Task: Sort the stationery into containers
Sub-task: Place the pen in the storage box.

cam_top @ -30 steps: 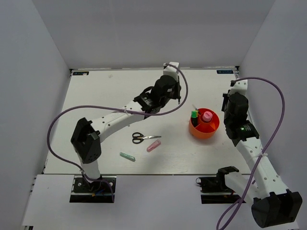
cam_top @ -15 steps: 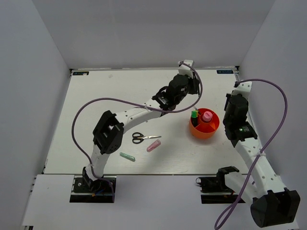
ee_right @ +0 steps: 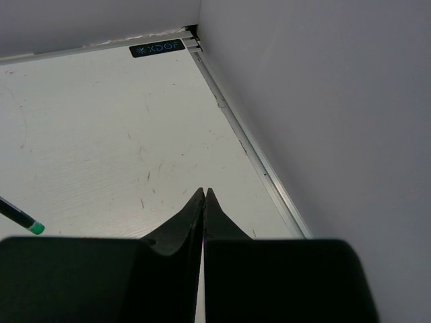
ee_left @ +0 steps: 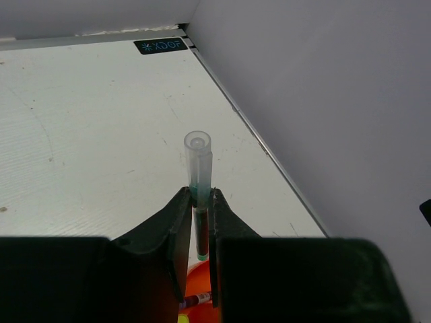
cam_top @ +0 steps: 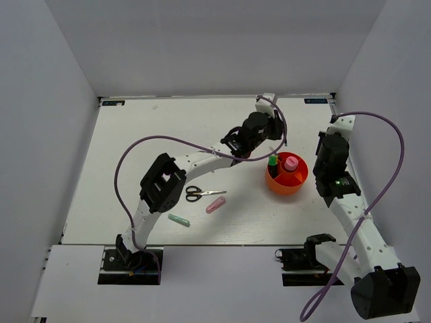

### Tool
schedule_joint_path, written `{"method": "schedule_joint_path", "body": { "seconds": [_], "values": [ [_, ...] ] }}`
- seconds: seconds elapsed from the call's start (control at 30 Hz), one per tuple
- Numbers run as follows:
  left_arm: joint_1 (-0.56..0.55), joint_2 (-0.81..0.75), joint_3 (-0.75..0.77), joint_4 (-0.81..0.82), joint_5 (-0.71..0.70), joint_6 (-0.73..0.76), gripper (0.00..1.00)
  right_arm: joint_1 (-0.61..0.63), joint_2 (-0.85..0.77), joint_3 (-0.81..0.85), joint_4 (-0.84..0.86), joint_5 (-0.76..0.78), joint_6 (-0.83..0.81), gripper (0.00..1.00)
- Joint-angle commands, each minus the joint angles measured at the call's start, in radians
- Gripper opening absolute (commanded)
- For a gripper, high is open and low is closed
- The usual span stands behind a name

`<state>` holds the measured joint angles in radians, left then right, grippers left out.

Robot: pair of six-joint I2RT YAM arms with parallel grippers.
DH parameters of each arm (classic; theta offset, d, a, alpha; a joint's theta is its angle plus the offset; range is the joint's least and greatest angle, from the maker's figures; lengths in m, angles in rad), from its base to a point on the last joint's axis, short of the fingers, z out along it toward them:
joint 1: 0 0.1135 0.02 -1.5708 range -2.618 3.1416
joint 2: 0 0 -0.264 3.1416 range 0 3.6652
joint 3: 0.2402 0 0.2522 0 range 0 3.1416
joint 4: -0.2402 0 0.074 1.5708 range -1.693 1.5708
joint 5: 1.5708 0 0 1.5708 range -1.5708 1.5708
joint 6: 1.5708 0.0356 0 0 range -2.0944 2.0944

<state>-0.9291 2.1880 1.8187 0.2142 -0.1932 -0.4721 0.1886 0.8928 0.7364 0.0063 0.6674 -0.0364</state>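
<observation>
My left gripper [ee_left: 197, 203] pinches the thin pen [ee_left: 198, 156] below its cap, which points to twelve o'clock. The pen looks light, stiff and slick. My right gripper [ee_right: 204, 196] is pressed together, empty.

Top external: fixed high over the near edge, looking down on the whole tabletop [cam_top: 135, 148], black corner label [cam_top: 316, 101] at far right. Left wrist: held well above the tabletop, aimed toward that label. Right wrist: similarly high, facing the same label. Shared by all three: label and surrounding corner.
</observation>
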Motion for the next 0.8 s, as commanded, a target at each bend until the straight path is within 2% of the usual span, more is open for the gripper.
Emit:
{"method": "schedule_joint_path", "body": {
  "seconds": [0.0,0.77],
  "values": [
    [-0.010,-0.024,-0.019,0.027,0.055,-0.017,0.00,-0.008,-0.005,-0.006,0.067,0.023,0.001,0.00],
    [-0.042,0.032,-0.056,-0.009,0.064,0.036,0.00,-0.040,-0.014,-0.011,0.043,-0.025,0.024,0.00]
  ]
}}
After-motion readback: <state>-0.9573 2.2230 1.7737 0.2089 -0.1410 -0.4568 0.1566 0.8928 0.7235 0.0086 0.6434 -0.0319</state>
